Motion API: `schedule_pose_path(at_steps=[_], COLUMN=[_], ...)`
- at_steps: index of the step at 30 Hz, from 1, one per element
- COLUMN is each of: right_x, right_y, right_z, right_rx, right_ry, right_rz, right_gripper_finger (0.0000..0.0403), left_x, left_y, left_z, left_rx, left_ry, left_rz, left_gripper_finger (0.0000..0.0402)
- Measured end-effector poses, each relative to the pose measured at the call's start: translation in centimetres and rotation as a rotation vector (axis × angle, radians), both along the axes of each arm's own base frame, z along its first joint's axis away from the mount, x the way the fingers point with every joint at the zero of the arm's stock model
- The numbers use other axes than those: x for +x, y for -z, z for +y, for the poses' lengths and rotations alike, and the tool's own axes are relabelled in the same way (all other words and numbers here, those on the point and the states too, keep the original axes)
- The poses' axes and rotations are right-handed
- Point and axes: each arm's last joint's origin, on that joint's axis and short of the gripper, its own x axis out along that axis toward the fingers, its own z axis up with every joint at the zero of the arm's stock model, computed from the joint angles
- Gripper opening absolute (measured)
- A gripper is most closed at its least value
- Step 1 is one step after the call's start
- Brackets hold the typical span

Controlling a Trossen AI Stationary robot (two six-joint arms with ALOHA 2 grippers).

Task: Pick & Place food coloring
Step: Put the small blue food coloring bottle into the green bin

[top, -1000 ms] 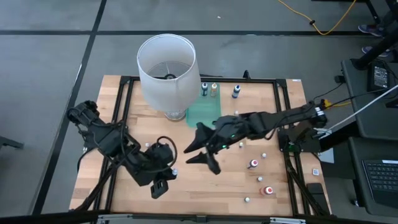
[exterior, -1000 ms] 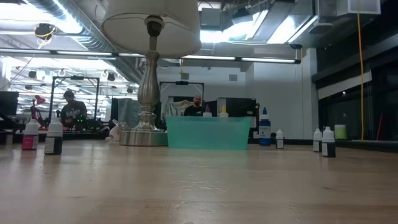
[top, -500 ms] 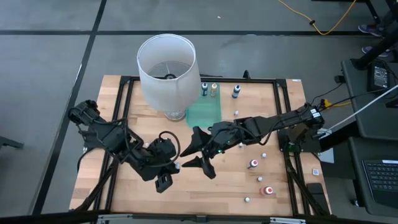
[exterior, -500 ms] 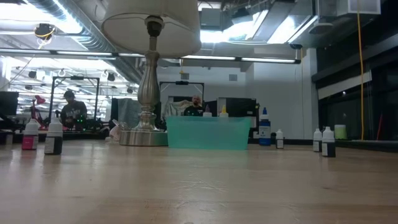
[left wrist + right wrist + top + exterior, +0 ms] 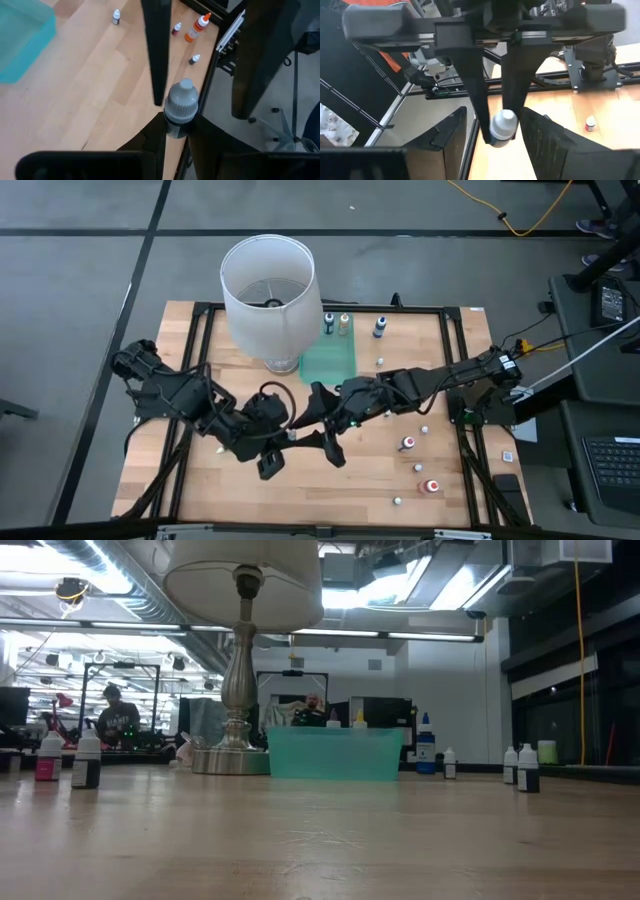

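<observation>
Since a second ago, the left gripper (image 5: 288,442), pinching a food coloring bottle (image 5: 181,107) by its body, has moved rightward to meet the right gripper (image 5: 322,420), whose spread fingers flank the bottle. Bottle contents are hidden.

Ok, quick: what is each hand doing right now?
Left hand: shut on a tiny white-capped food coloring bottle.
Right hand: open, fingers either side of that same bottle, not gripping it.
</observation>
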Motion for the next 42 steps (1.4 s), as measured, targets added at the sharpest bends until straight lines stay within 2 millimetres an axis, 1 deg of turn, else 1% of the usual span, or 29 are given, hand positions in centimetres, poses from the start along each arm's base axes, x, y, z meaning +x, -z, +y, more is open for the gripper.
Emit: schedule_pose_path(at_steps=[5, 8, 11, 17, 19, 26, 30, 34, 37, 39, 42], right_x=[0.0, 0.0, 0.0, 0.0, 0.0, 0.0, -0.1, -0.2, -0.5, -0.7, -0.9], right_y=[0.0, 0.0, 0.0, 0.1, 0.1, 0.1, 0.3, 0.9, 1.0, 1.3, 2.0], right_z=[0.0, -0.1, -0.1, -0.1, -0.1, -0.2, -0.2, -0.2, -0.3, -0.5, -0.7], right_rx=[-0.004, -0.025, -0.03, -0.053, -0.053, -0.041, -0.044, -0.041, -0.037, -0.053, -0.082], right_ry=[0.007, 0.019, 0.017, 0.016, 0.016, 0.023, 0.041, 0.044, 0.059, 0.096, 0.153], right_rz=[0.0, -0.005, -0.007, -0.012, -0.013, 0.002, 0.028, 0.081, 0.116, 0.161, 0.219], right_gripper_finger=[0.0182, 0.0169, 0.0142, 0.007, 0.0054, 0.0054, 0.006, 0.0053, 0.0053, 0.0055, 0.0056], left_x=[0.0, 0.1, 0.1, 0.1, 0.0, 0.0, -0.3, -1.0, -1.8, -2.6, -4.3], left_y=[0.0, 0.0, 0.0, 0.0, 0.0, 0.0, 0.0, -0.2, -0.1, 0.1, 0.3], left_z=[0.1, 0.1, 0.1, 0.0, 0.0, 0.0, -0.5, -1.4, -2.2, -2.6, -3.1], left_rx=[0.006, 0.01, 0.017, 0.021, 0.023, 0.037, 0.06, 0.095, 0.151, 0.188, 0.251], left_ry=[-0.007, -0.012, -0.019, -0.019, -0.02, -0.03, -0.037, -0.051, -0.067, -0.091, -0.143], left_rz=[-0.004, -0.007, -0.012, -0.016, -0.017, -0.02, -0.031, -0.072, -0.085, -0.083, -0.074], left_gripper_finger=[0.0064, 0.0064, 0.0064, 0.0064, 0.0064, 0.0069, 0.009, 0.0125, 0.016, 0.0188, 0.0231])
